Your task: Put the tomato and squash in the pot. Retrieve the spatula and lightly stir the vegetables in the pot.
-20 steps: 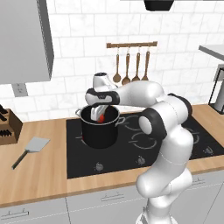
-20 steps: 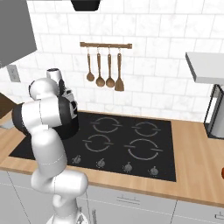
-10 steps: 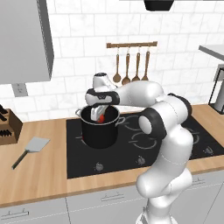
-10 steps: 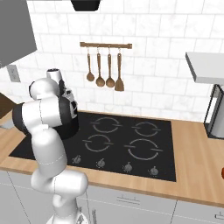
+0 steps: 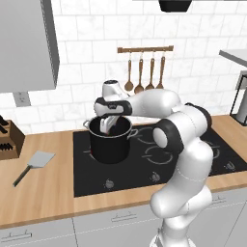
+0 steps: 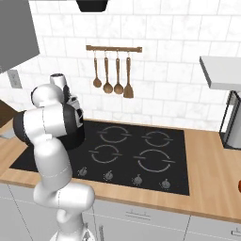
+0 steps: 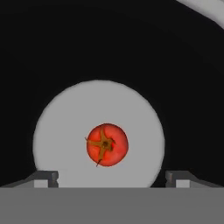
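The arm [image 5: 185, 144] rises from the base, bends at a dark elbow and reaches left across the hob [image 5: 159, 154], its forearm level and the wrist turned down over the pot [image 5: 111, 142]. From the right side its bulk hides the pot, with the wrist [image 6: 59, 82] showing above the shoulder. The gripper [image 5: 106, 124] points straight down into the pot's mouth. Its two fingertips [image 7: 43, 178] stand wide apart at the sides of the hand view, holding nothing.

The pot stands on the hob's leftmost burner. Inside it the tomato [image 7: 107, 145] lies on the pale round bottom, stem up, between the tips but below them and clear of both. The spatula [image 5: 34, 163] lies on the wooden counter [image 5: 43, 193] left of the hob, well apart from the pot.

A second ago a red thing showed between the fingers at the pot's rim; now no red shows there from the left side, and the fingers have spread. The arm's pose is about the same as then.
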